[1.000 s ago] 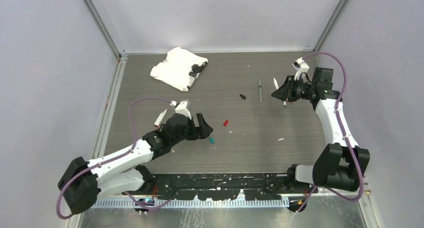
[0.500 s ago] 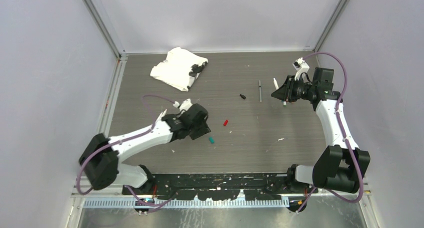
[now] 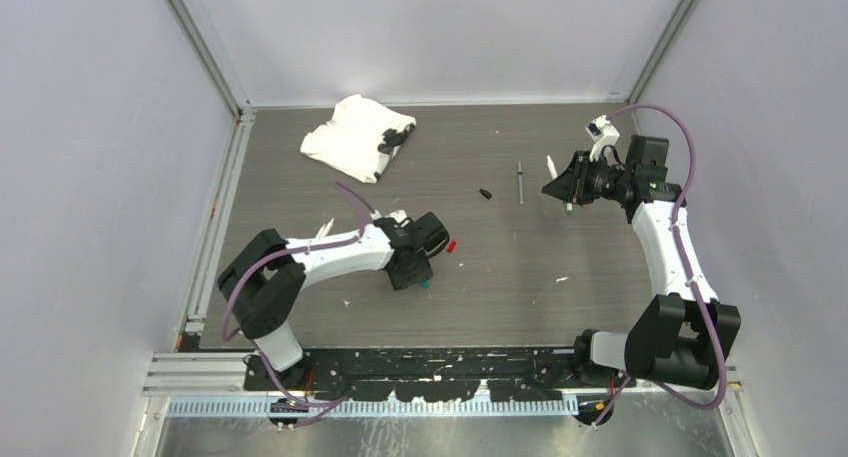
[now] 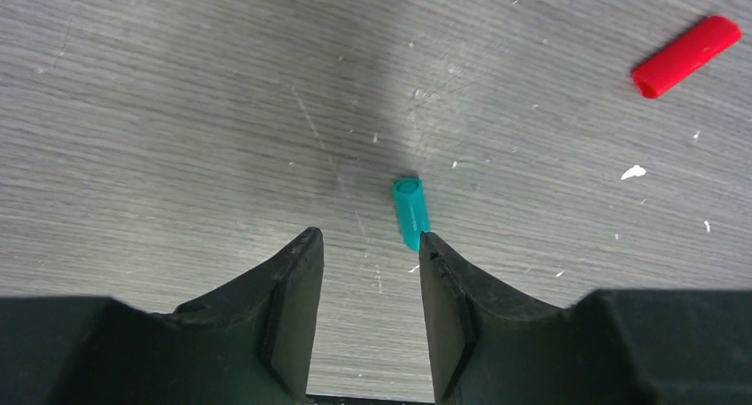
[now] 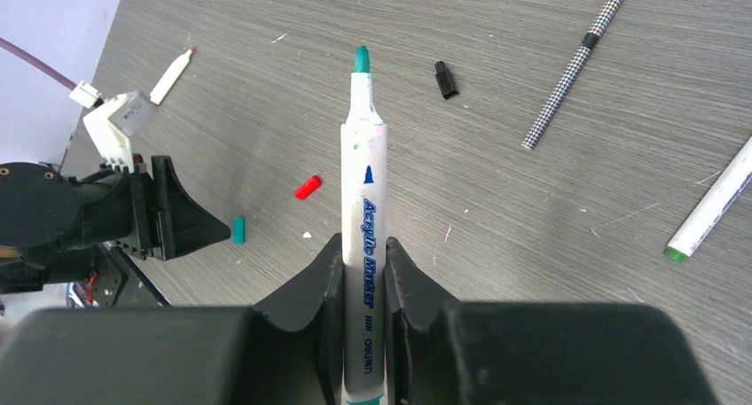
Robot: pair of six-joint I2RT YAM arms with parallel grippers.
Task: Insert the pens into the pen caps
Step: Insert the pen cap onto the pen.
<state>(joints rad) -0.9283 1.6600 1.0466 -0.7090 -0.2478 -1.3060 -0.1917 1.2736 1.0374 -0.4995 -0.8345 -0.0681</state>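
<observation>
Left gripper (image 4: 368,245), spread, touches a teal cap (image 4: 411,212) (flat, toward the table's (image 4: 177,112) near edge); right gripper (image 5: 364,256) pinches a teal-tipped pen (image 5: 364,148).

Pale lilac walls (image 3: 440,37) boxed in the grey wood-grain desk (image 3: 520,307); aluminium rails (image 3: 203,47) climbed both back corners, and the light was even.

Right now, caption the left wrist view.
Open left gripper over the wood-grain table, teal pen cap lying at one fingertip, red pen cap apart at upper right.
</observation>
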